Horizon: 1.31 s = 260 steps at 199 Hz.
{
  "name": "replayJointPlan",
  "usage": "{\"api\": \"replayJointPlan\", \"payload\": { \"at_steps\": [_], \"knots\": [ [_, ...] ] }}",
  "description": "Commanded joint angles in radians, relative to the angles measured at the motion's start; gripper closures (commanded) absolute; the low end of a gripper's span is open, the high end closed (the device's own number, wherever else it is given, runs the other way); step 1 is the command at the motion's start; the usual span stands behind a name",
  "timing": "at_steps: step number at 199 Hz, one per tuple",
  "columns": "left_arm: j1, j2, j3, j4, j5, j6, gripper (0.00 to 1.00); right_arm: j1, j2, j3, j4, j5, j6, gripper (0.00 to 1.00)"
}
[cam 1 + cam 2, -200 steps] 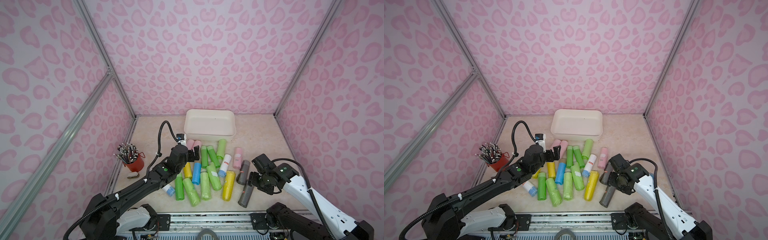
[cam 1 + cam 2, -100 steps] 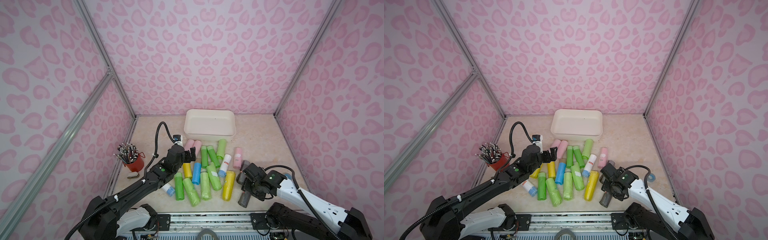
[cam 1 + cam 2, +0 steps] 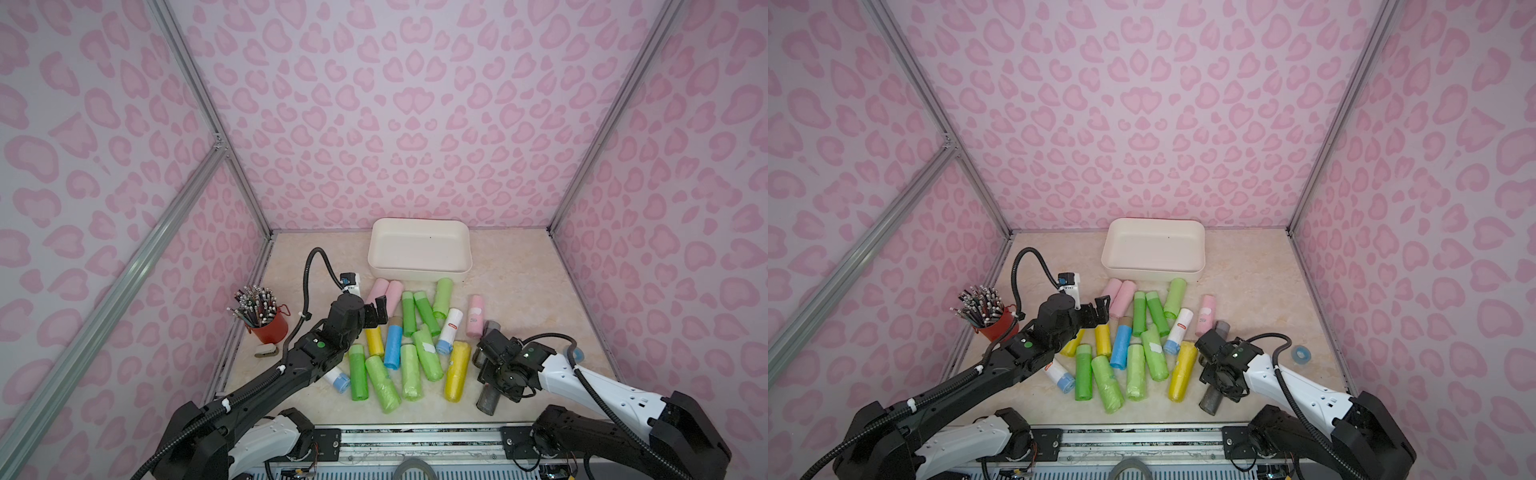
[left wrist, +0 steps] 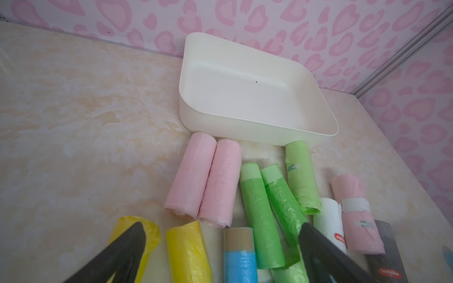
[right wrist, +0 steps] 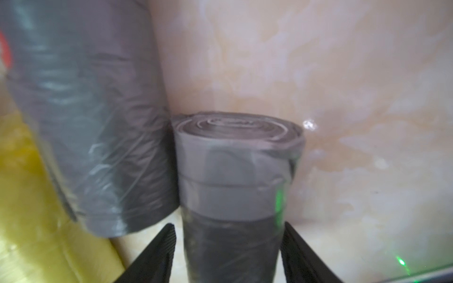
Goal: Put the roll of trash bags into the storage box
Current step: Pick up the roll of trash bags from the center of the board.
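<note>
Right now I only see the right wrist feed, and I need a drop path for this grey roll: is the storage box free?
Observer: Yes, the storage box holds nothing; it stands at the far end, beyond the pile of rolls.
Operator: Is the left arm in the way?
Observer: The left gripper hangs open above the pile's left part, short of the box.
Operator: Anything loose to my right?
Observer: A blue tape ring lies there.

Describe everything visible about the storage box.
The storage box is a shallow, cream-white rectangular bin, smooth and plastic-looking, with rounded corners and plain walls. It sits upright at the far end of the marbled tabletop, empty except for a tiny dark speck. A light green roll and two pink rolls end at its front wall; contact is unclear.
</note>
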Motion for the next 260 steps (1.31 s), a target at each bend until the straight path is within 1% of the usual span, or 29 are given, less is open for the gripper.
{"api": "replayJointPlan", "payload": {
  "at_steps": [1,16,23,58,99,126,135,150,185,206,215,226,260],
  "knots": [
    [0.001,-0.005,-0.002,-0.001,-0.015,-0.012,0.00,-0.026,0.022,-0.017,0.029,-0.004,-0.019,0.32],
    [0.001,-0.006,-0.002,-0.006,-0.021,-0.017,0.00,-0.041,0.021,-0.021,0.028,-0.002,-0.029,0.36],
    [0.001,-0.008,-0.005,-0.006,-0.021,-0.018,0.00,-0.045,0.013,-0.022,0.024,0.000,-0.032,0.40],
    [0.001,-0.021,-0.012,-0.006,-0.029,-0.020,0.00,-0.049,-0.043,-0.012,-0.021,0.038,-0.044,0.53],
    [0.001,-0.028,-0.013,0.000,-0.035,-0.029,0.00,-0.049,-0.053,0.032,-0.063,0.053,-0.093,0.61],
    [0.001,-0.031,-0.012,0.006,-0.030,-0.037,0.00,-0.049,-0.041,0.072,-0.077,0.058,-0.127,0.64],
    [0.001,-0.031,-0.009,0.005,-0.027,-0.039,0.00,-0.049,-0.037,0.091,-0.083,0.062,-0.144,0.66],
    [0.001,-0.031,-0.006,0.004,-0.024,-0.041,0.00,-0.049,-0.033,0.128,-0.098,0.066,-0.175,0.68],
    [0.001,-0.037,0.003,0.000,-0.020,-0.043,0.00,-0.049,-0.021,0.231,-0.123,0.072,-0.256,0.70],
    [0.001,-0.041,0.018,-0.016,-0.017,-0.049,0.00,-0.051,0.007,0.308,-0.140,0.125,-0.308,0.70],
    [0.001,-0.049,0.018,-0.015,-0.012,-0.052,0.00,-0.057,0.025,0.350,-0.138,0.150,-0.332,0.72],
    [0.001,-0.060,0.016,-0.015,-0.010,-0.058,0.00,-0.074,0.056,0.408,-0.132,0.170,-0.368,0.76],
    [0.001,-0.101,0.031,-0.068,-0.030,-0.050,0.00,-0.162,0.141,0.575,-0.087,0.113,-0.505,0.78]
  ]
}}
